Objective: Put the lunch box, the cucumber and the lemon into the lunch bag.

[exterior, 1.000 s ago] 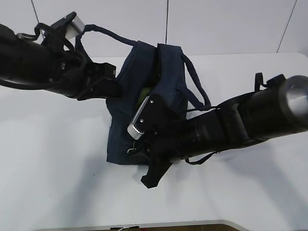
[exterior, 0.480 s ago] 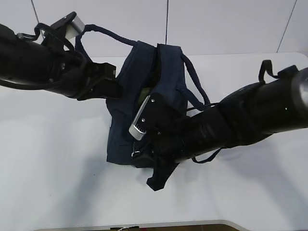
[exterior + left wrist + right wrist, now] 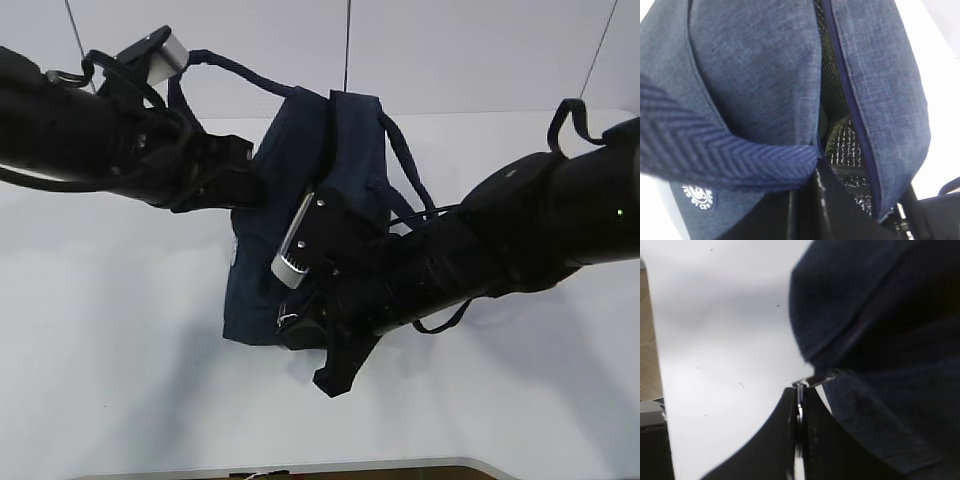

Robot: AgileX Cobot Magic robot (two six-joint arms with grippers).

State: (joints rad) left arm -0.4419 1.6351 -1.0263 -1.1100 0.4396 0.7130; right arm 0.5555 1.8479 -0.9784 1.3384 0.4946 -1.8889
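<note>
Exterior view: we see the lunch bag on the white table, bare surface all round it. Our left gripper presses its left wall, our right gripper its near bottom corner.

Left wrist view: our left pincer, clamped, pinches the bag's handle strap beside the gaping zipper edge.

Right wrist view: our right pincer is clamped on the silver ring pull.

The lunch bag has only a thin open slit along its top, too tight for a hand. Both black arms crowd its left side and near end. The white desk left of the bag is bare and wide.
</note>
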